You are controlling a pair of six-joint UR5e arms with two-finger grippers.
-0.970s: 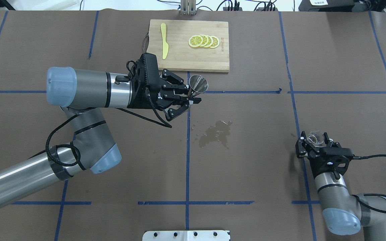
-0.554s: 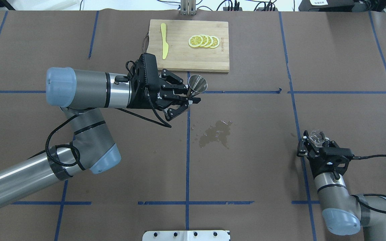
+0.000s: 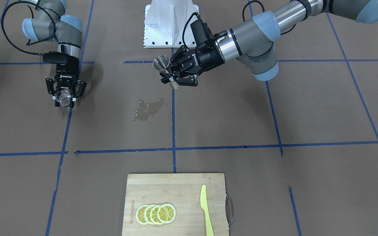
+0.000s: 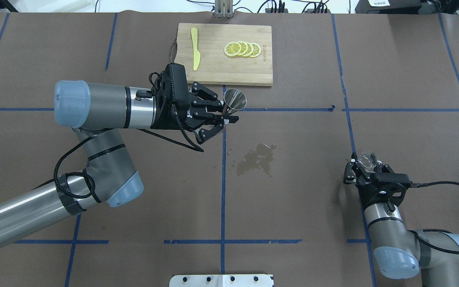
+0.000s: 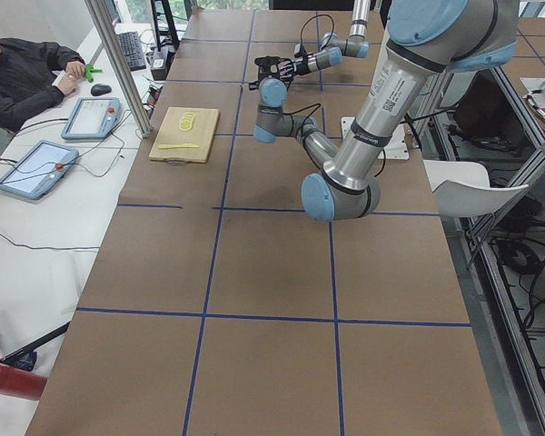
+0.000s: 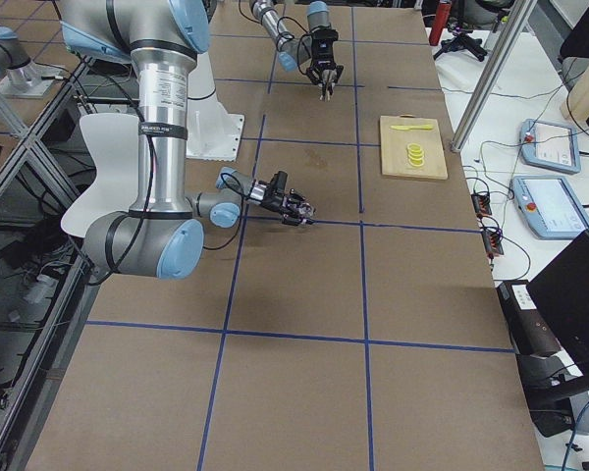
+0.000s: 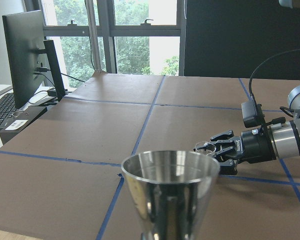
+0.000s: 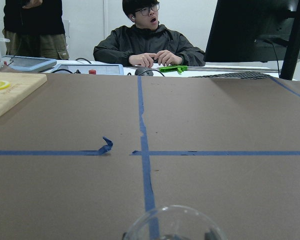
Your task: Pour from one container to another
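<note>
Gripping steel jigger (image 4: pixel 234 101) upright, L pincer (image 4: pixel 225 114); clear glass (image 4: pixel 367 158), R pincer (image 4: pixel 365 164); contents unclear.

Bare bench (image 4: pixel 301 199) is lying wide open between the left claw (image 4: pixel 228 113) with its metal cup (image 4: pixel 235 99) and the right claw (image 4: pixel 367 162) with its glass (image 4: pixel 368 158), only a flat puddle (image 4: pixel 257 157) is sitting there, and the cutting board (image 4: pixel 229 71) is blocking the far side.

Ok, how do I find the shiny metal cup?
Start at the wooden cutting board at the table's far edge. Just in front of it, the left gripper holds the cup in the air. It is the only silver, cone-shaped thing; the right gripper holds a clear glass.
</note>
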